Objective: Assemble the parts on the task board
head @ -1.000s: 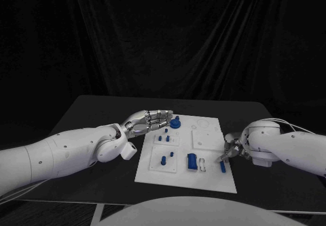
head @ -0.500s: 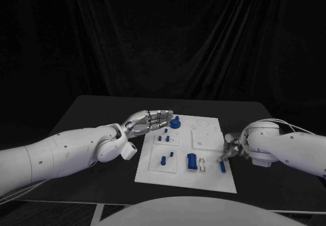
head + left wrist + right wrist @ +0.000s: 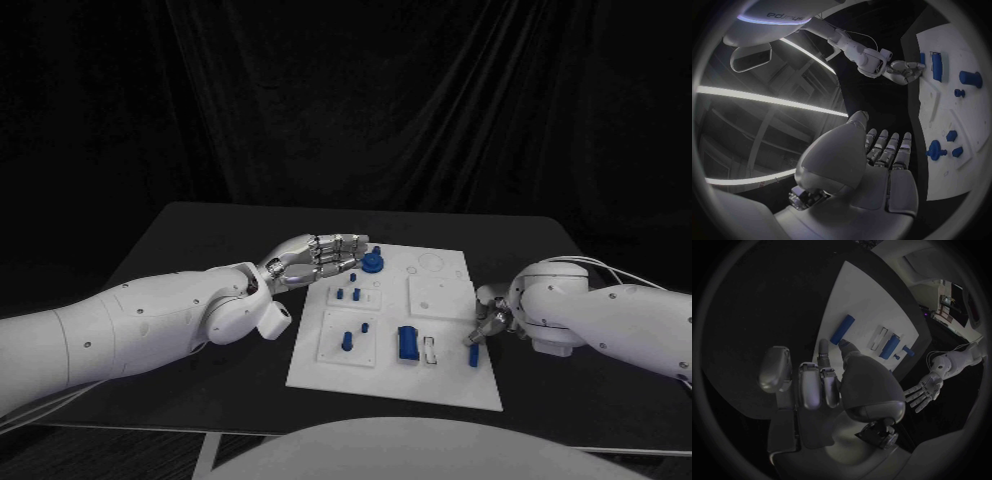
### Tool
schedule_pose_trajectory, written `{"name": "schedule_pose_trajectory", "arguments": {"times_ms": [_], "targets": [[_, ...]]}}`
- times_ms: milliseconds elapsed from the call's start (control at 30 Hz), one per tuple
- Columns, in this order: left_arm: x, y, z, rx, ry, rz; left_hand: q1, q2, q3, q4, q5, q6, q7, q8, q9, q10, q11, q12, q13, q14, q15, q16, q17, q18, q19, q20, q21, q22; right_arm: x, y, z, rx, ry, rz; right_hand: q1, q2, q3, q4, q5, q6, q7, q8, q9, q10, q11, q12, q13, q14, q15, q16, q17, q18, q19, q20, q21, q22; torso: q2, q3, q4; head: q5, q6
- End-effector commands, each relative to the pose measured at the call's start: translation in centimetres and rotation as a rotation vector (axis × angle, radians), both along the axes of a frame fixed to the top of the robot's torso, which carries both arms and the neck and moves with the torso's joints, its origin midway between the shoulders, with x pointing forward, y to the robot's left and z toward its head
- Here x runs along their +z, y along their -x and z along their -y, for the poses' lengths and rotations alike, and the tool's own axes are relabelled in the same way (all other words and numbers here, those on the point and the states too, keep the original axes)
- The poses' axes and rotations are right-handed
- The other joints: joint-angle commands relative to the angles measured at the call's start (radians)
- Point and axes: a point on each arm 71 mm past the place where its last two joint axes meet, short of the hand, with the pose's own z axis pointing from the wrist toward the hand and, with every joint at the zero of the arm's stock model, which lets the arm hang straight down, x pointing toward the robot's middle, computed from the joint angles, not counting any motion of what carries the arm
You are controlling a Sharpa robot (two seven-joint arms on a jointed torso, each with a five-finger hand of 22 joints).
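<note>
The task board [image 3: 447,375] lies mid-table [image 3: 202,230]; left hand [image 3: 315,259] at its far-left corner, right hand [image 3: 488,318] seemingly at its right edge.

task board [image 3: 433,375] — white | parts [image 3: 408,343] — blue | table [image 3: 216,230] — black | hands [image 3: 315,258] — silver

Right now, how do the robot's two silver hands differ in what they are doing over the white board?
The left hand hovers near the far left corner of the white task board, fingers held loosely apart, touching nothing. The right hand sits low at the board's right edge, fingertips reaching toward a slim blue rod lying there; whether they touch it is unclear. Neither hand plainly holds a part.
</note>
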Motion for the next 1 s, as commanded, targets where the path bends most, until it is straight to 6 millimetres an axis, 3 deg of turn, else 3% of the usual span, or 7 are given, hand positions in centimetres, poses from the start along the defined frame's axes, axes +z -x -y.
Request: {"name": "schedule_pose_trajectory", "arguments": {"times_ms": [33, 233, 333, 833, 900, 1000], "targets": [[0.11, 0.09, 0.19, -0.007, 0.023, 0.002, 0.008, -0.001, 0.007, 0.001, 0.003, 0.008, 0.034, 0.006, 0.001, 0.000, 0.004, 0.002, 0.000, 0.003, 0.000, 0.004, 0.001, -0.015, -0.007, 0.000, -0.006, -0.001, -0.80, 0.46, 0.14, -0.035, 0.003, 0.006, 0.020, -0.001, 0.008, -0.017, 0.007, 0.000, -0.004, 0.004, -0.040, 0.104, 0.004, 0.003, 0.263, 0.051, 0.004, -0.004, 0.001, 0.020, -0.002, 0.003, -0.002, 0.140, 0.000, 0.0000, 0.0004, 0.000, 0.000], [0.09, 0.10, 0.25, -0.009, 0.023, 0.001, 0.008, -0.001, 0.010, -0.001, 0.004, 0.009, 0.037, 0.006, 0.001, 0.000, 0.003, 0.000, 0.000, 0.003, 0.001, 0.004, 0.001, -0.015, -0.009, 0.000, -0.007, -0.003, -1.05, 0.57, 0.07, -0.084, -0.037, 0.002, 0.079, 0.007, 0.056, -0.075, 0.050, 0.029, -0.022, 0.039, -0.016, 0.104, -0.012, 0.003, 0.263, 0.047, -0.008, -0.014, -0.018, 0.022, -0.002, -0.007, -0.011, 0.138, 0.000, 0.0000, -0.0003, 0.002, 0.000], [0.07, 0.10, 0.28, -0.010, 0.023, 0.000, 0.008, -0.001, 0.010, -0.001, 0.004, 0.009, 0.037, 0.006, 0.001, 0.000, 0.003, 0.000, 0.000, 0.003, 0.001, 0.004, 0.001, -0.015, -0.009, 0.000, -0.007, -0.003, -1.09, 0.60, 0.06, -0.109, -0.057, 0.000, 0.101, 0.013, 0.091, -0.105, 0.021, 0.037, -0.030, 0.056, -0.001, 0.104, -0.019, 0.003, 0.263, 0.046, -0.015, -0.019, -0.025, 0.022, -0.001, -0.013, -0.017, 0.137, 0.000, 0.0003, -0.0001, 0.003, 0.000], [-0.02, 0.11, 0.29, -0.012, 0.022, -0.004, 0.006, -0.003, 0.020, -0.005, 0.004, 0.014, 0.049, 0.008, 0.002, -0.002, -0.005, -0.003, 0.000, 0.001, 0.000, 0.004, 0.001, -0.015, -0.012, 0.001, -0.009, -0.006, -1.06, 0.65, 0.15, -0.201, -0.134, 0.007, 0.080, 0.005, 0.139, -0.126, 0.005, 0.042, -0.041, 0.093, 0.032, 0.104, -0.029, 0.003, 0.263, 0.038, -0.022, -0.046, -0.070, 0.026, -0.007, -0.020, -0.049, 0.130, 0.000, -0.0001, -0.0003, 0.002, 0.000], [-0.04, 0.11, 0.29, -0.012, 0.021, -0.004, 0.005, -0.004, 0.023, -0.006, 0.004, 0.016, 0.053, 0.009, 0.002, -0.003, -0.008, -0.004, -0.001, 0.000, 0.000, 0.004, 0.001, -0.014, -0.013, 0.001, -0.009, -0.006, -1.02, 0.65, 0.17, -0.206, -0.140, 0.011, 0.060, 0.000, 0.145, -0.123, -0.027, 0.032, -0.041, 0.103, 0.045, 0.104, -0.029, 0.003, 0.263, 0.037, -0.023, -0.052, -0.078, 0.027, -0.008, -0.021, -0.058, 0.128, 0.000, 0.0002, -0.0004, 0.002, 0.000], [-0.06, 0.11, 0.28, -0.013, 0.021, -0.005, 0.005, -0.004, 0.023, -0.006, 0.004, 0.016, 0.053, 0.009, 0.002, -0.003, -0.008, -0.004, -0.001, 0.000, 0.000, 0.004, 0.001, -0.014, -0.013, 0.001, -0.009, -0.006, -0.90, 0.67, 0.29, -0.213, -0.149, 0.026, 0.015, -0.007, 0.140, -0.099, -0.118, 0.008, -0.033, 0.112, 0.060, 0.104, -0.024, 0.003, 0.263, 0.035, -0.019, -0.063, -0.094, 0.029, -0.011, -0.019, -0.080, 0.122, 0.000, 0.0003, -0.0002, 0.001, 0.000]]}}
